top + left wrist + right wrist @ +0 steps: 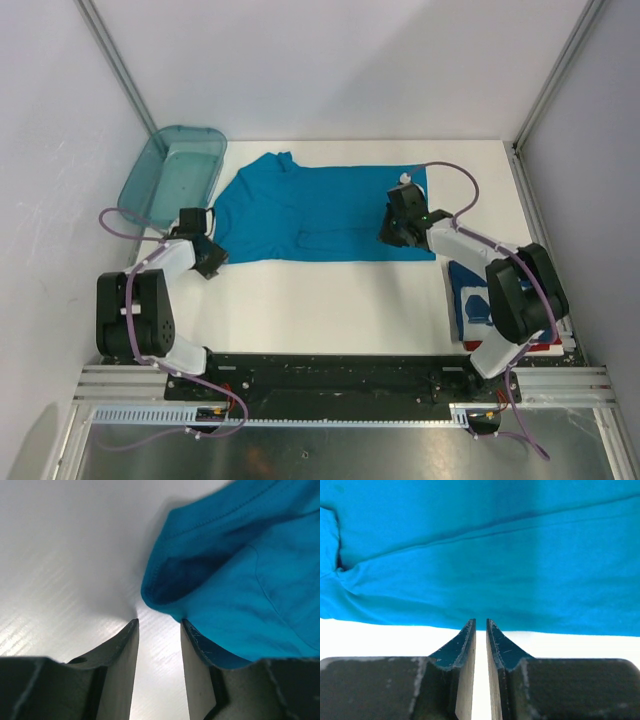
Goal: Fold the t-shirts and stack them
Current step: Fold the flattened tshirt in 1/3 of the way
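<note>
The plain teal-blue t-shirt (310,205) lies spread flat across the back middle of the white table, collar to the left. My left gripper (212,260) sits low at its near left corner. In the left wrist view the left gripper (159,622) is open with only table between the fingers. The t-shirt's rolled corner (240,580) lies just ahead of the gap between the fingers. My right gripper (395,235) hovers over the shirt's right part. In the right wrist view the right gripper (481,621) shows a narrow empty slit, tips at the t-shirt's near hem (480,555). A folded dark blue t-shirt (478,300) rests at the right.
A translucent teal plastic bin (140,185) stands at the back left corner, just beyond the left arm. White walls and metal frame posts enclose the table on three sides. The black base rail (330,375) runs along the near edge.
</note>
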Controlling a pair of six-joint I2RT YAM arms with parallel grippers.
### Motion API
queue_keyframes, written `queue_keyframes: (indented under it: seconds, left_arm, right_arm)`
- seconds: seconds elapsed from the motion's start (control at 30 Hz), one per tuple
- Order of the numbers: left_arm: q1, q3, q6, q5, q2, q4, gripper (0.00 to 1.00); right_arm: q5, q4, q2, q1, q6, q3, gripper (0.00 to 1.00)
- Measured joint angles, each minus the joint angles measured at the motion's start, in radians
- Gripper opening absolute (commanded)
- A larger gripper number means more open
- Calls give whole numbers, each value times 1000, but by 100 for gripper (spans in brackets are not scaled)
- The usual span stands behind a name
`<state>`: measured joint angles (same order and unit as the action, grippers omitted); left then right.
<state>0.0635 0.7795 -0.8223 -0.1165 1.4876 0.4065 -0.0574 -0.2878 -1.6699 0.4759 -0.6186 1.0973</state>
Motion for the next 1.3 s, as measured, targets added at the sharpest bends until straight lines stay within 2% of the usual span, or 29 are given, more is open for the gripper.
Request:
queue_keyframes:
  seconds: [0.37, 0.6, 0.77, 0.9, 1.1, 1.3]
  left_arm:
    - [40, 31, 3, -13, 64, -61, 44]
    - [43, 48, 19, -15, 90, -86, 35]
    - [45, 55, 27, -25, 102, -92, 27]
    - [45, 57, 37, -31, 105, -92, 24]
    - [45, 55, 43, -26, 98, -92, 35]
    - [46, 25, 47, -3, 13, -90, 39]
  right_arm:
    - [11, 0, 148, -77, -2, -170, 18]
    - [11, 0, 187, -109, 1, -234, 20]
    - [5, -9, 194, -135, 9, -266, 34]
    - [-22, -31, 214, -161, 17, -271, 40]
    - [-54, -45, 223, -217, 28, -271, 42]
    - [-71, -48, 210, -271, 36, -271, 42]
